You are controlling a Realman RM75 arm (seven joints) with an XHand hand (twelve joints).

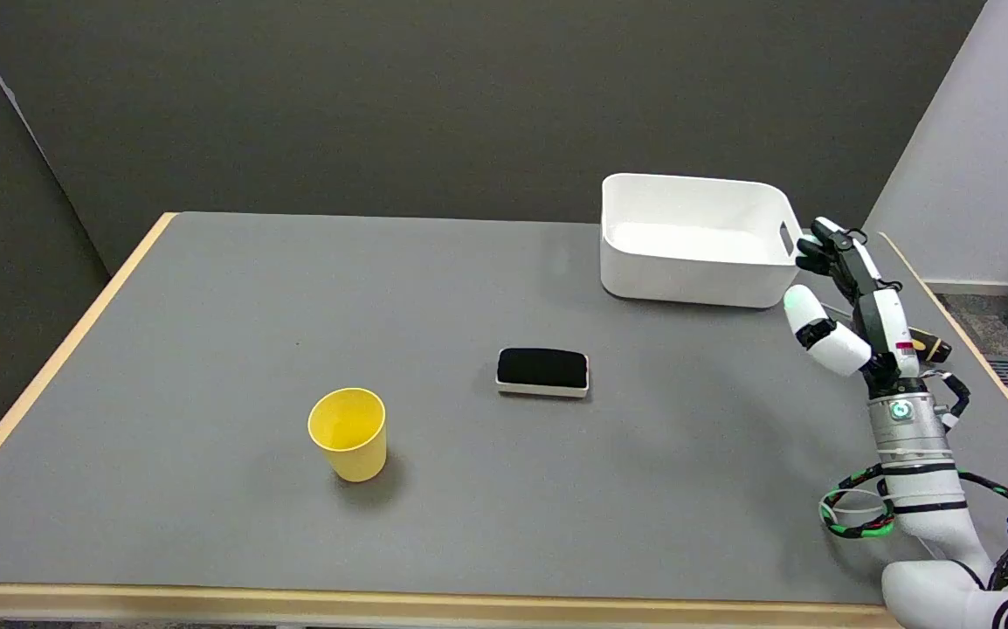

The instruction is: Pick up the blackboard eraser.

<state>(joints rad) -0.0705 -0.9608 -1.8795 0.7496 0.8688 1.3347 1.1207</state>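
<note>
The blackboard eraser [543,371] lies flat near the middle of the gray desk [207,306], black felt side up over a thin white base, its long side running left to right across the picture. Nothing touches it.

My right robot hand [845,301] is raised over the desk's right side, at about three o'clock from the eraser and well apart from it. The palm stands nearly upright, the fingers [827,249] are stretched up and away, the thumb [805,307] sticks out toward the eraser's side, and there is nothing in my grasp: the fingers are spread apart and empty. My forearm climbs in from the lower right corner, with cables looped around the wrist.

A white bin [692,240] sits at about one o'clock from the eraser, close to the far right edge of the desk; my fingertips show just beside its right end in the picture, though I cannot tell whether they touch it. A yellow cup [348,434] stands upright with its mouth open upward at about eight o'clock from the eraser, apart from it.
</note>
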